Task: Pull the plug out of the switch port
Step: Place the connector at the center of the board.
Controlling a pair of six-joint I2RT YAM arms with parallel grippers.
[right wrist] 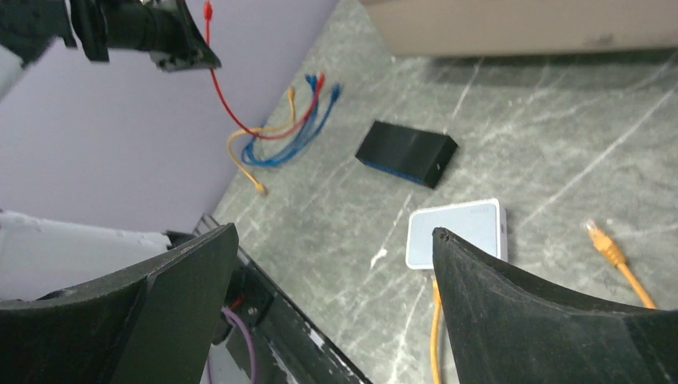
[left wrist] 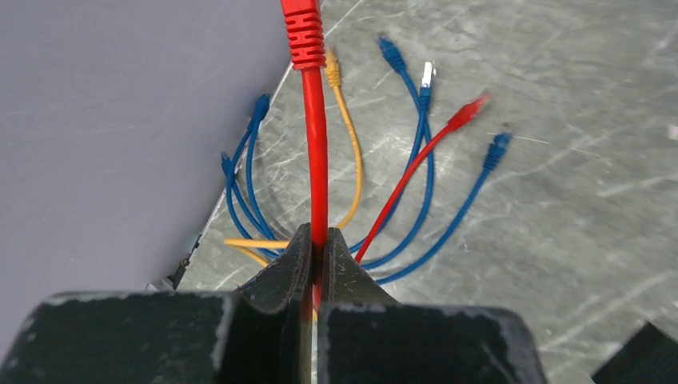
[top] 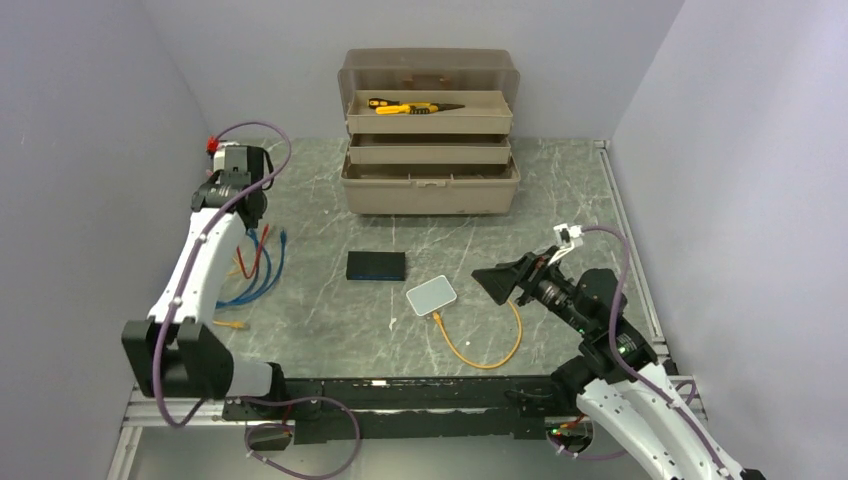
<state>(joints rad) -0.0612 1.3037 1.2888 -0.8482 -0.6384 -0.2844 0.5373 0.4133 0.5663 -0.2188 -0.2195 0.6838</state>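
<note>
The black switch [top: 376, 265] lies flat at the table's middle; it also shows in the right wrist view [right wrist: 406, 152]. No cable shows in it. My left gripper [top: 224, 152] is raised at the far left by the wall, shut on a red cable [left wrist: 317, 160]. The cable's red plug [left wrist: 302, 32] sticks out free beyond the fingertips. In the left wrist view the gripper [left wrist: 318, 240] pinches the cable between closed jaws. My right gripper [top: 497, 283] is open and empty, just right of a white box [top: 431, 297]. In the right wrist view it [right wrist: 334, 232] stands wide open.
A yellow cable [top: 480, 355] is plugged into the white box [right wrist: 456, 232]; its free plug [right wrist: 604, 240] lies on the table. Loose blue, red and yellow cables [top: 255, 270] lie by the left wall. An open beige toolbox [top: 430, 185] stands at the back.
</note>
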